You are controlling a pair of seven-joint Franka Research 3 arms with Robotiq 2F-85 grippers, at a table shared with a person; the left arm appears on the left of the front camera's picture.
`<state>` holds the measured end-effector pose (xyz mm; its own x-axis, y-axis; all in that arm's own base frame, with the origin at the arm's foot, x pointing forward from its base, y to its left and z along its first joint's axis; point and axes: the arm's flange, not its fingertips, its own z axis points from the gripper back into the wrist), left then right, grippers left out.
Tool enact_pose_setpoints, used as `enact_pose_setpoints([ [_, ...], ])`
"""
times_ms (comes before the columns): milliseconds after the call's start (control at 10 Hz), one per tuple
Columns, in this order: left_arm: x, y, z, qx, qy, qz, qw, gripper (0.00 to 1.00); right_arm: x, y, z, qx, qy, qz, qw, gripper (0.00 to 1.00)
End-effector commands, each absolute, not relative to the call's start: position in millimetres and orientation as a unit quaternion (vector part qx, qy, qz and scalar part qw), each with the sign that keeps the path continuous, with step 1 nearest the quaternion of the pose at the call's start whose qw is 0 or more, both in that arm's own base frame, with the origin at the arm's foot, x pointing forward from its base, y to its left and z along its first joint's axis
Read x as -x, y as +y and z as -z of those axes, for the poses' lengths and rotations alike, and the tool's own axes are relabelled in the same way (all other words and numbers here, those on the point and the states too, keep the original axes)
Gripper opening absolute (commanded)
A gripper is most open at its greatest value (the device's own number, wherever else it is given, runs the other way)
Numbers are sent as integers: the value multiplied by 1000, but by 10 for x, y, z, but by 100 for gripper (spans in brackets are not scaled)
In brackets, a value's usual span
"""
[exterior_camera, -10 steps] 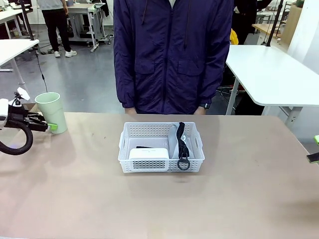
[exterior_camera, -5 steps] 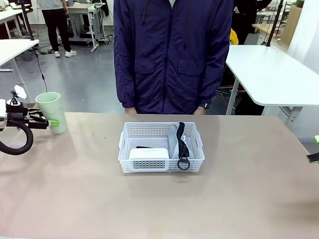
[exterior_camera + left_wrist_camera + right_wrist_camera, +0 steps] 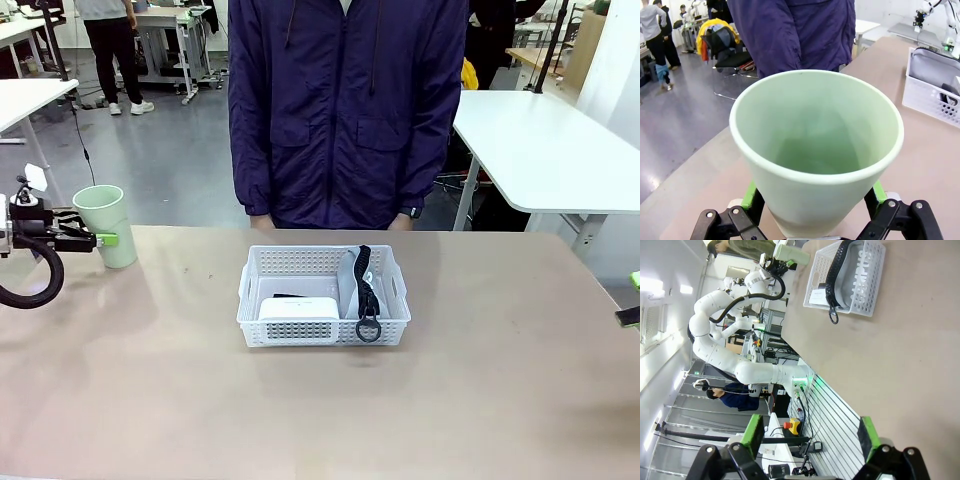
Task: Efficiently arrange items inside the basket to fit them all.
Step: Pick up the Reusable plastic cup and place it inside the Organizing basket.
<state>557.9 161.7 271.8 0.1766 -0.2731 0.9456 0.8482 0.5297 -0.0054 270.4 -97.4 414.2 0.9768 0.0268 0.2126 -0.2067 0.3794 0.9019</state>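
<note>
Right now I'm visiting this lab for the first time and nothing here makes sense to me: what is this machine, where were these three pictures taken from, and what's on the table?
It is a robot with two white arms, each ending in a two-finger gripper. The front view looks across a tan table at a person standing opposite. The other two pictures come from cameras on each arm's wrist.

In the middle sits a white basket holding a white box and a grey pouch with a black strap.

At the table's left edge, the left gripper has its open fingers on either side of a pale green cup, not squeezing it. The right gripper is open, holding nothing.
</note>
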Motion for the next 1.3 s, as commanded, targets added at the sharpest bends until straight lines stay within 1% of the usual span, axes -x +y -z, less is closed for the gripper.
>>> enact_pose_setpoints([
  [0, -5570, 1651, -2704, 287, -512, 397, 706, 100, -2682, -991, -4145, -550, -83, -80, 827, 100],
  [100, -5577, 1650, -2709, 290, -511, 392, 708, 90, -2682, -991, -4145, -550, -83, -80, 827, 100],
  [200, -5584, 1654, -2721, 293, -501, 385, 717, 42, -2682, -991, -4145, -550, -83, -80, 827, 100],
  [300, -5580, 1648, -2730, 291, -496, 387, 721, 33, -2682, -991, -4145, -550, -83, -80, 827, 100],
  [400, -5571, 1646, -2738, 291, -497, 388, 720, 0, -2682, -991, -4145, -550, -83, -80, 827, 100],
  [600, -5511, 1647, -2774, 293, -500, 389, 717, 0, -2682, -991, -4145, -550, -83, -80, 827, 100],
  [700, -5419, 1646, -2849, 294, -499, 386, 718, 28, -2682, -991, -4145, -550, -83, -80, 827, 100],
  [800, -5217, 1621, -3024, 308, -482, 382, 726, 27, -2682, -991, -4145, -550, -83, -80, 827, 100],
  [900, -4814, 1601, -3322, 327, -471, 408, 711, 0, -2682, -991, -4145, -550, -83, -80, 827, 100],
  [1000, -4417, 1577, -3552, 339, -453, 437, 700, 0, -2682, -991, -4145, -550, -83, -80, 827, 100],
  [1100, -4119, 1560, -3667, 335, -441, 455, 697, 0, -2682, -991, -4145, -550, -83, -80, 827, 100],
  [1200, -3810, 1544, -3700, 340, -417, 480, 693, 26, -2682, -991, -4145, -550, -83, -80, 827, 100],
])
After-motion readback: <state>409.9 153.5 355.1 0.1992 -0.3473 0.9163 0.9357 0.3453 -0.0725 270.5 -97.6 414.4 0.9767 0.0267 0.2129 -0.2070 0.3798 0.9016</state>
